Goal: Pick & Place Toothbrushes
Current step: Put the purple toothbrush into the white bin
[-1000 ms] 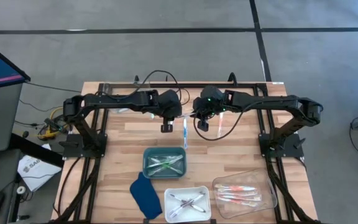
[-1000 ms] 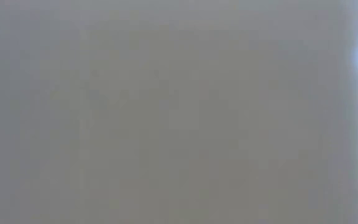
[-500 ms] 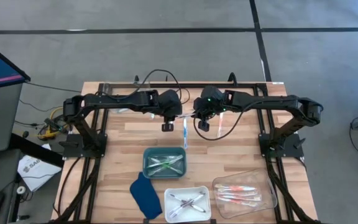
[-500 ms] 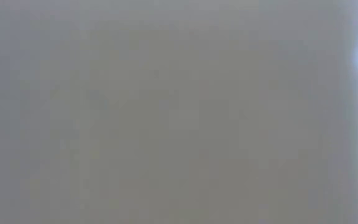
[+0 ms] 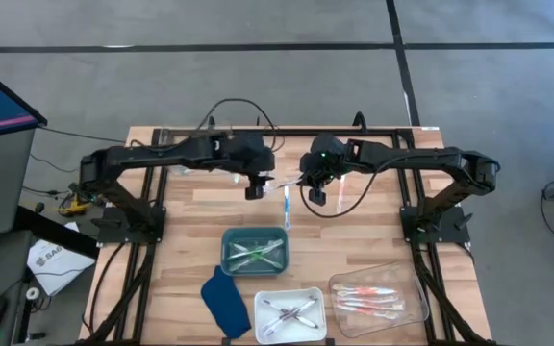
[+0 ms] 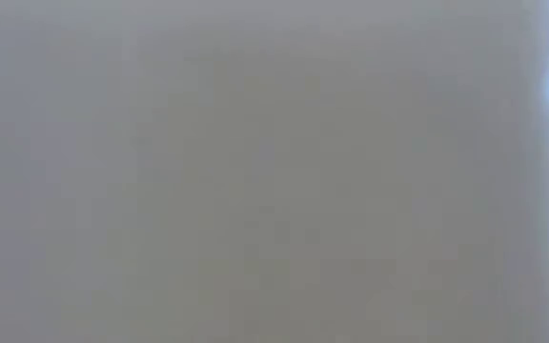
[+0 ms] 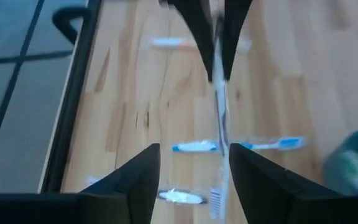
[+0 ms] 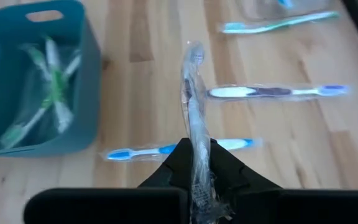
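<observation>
A toothbrush (image 8: 193, 99) in a clear wrapper hangs over the middle of the table, and my right gripper (image 8: 196, 165) is shut on it. My left gripper (image 7: 194, 180) stands open around the toothbrush's head end (image 7: 216, 198), which lies close to one finger; whether it touches I cannot tell. From above, the left gripper (image 5: 254, 193) and right gripper (image 5: 317, 196) face each other. Loose toothbrushes lie on the wood: a blue one (image 8: 173, 150), a purple one (image 8: 272, 92) and a teal one (image 8: 278, 23). The low view shows mostly grey, with a bright strip at its right edge. My right gripper pinches the wrapped toothbrush by its handle end (image 8: 197, 149) between its two fingers. The fingers slant down toward the table and lie roughly along the toothbrush. It sticks out past the fingertips, lifted clear of the table.
At the near side stand a teal bin (image 5: 227, 252) with green toothbrushes, a white tray (image 5: 263, 327) with grey ones and a clear tray (image 5: 414, 288) with pink-orange ones. A dark blue cloth (image 5: 224, 300) lies left of the white tray.
My left gripper has risen and drawn back a little toward the table's left and far side, away from the toothbrush. My right gripper has kept its place with the toothbrush still in it.
</observation>
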`<control>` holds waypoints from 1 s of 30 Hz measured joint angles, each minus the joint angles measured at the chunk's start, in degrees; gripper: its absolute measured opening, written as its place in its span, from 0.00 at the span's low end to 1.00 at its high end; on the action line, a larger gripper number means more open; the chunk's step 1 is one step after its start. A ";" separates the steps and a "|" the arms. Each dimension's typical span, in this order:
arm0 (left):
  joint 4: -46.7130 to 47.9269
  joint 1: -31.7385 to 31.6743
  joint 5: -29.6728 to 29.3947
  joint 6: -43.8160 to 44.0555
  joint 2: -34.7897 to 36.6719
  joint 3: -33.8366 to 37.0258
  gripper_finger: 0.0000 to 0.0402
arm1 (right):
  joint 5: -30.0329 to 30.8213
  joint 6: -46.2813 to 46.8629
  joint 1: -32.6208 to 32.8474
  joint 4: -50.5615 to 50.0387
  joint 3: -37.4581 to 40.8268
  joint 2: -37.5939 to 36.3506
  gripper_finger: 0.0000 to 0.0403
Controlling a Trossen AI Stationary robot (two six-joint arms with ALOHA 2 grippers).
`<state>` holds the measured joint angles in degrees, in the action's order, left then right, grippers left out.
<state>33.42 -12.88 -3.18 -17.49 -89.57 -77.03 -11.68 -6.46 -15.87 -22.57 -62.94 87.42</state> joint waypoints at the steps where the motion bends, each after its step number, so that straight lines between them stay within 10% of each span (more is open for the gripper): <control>1: 0.06 0.00 0.80 0.21 1.01 0.00 0.47 | -0.60 -0.06 0.20 0.02 0.00 0.00 0.04; 14: -0.01 1.63 18.31 6.77 10.95 0.00 0.44 | -4.86 -0.16 8.98 -1.03 0.00 0.00 0.04; 30: -1.04 16.24 19.65 16.28 11.57 0.00 0.42 | -0.08 9.28 26.57 5.73 0.00 -0.02 0.04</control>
<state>32.38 3.36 16.47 -1.21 -78.00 -77.03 -11.76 2.82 10.69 -16.83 -62.94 87.39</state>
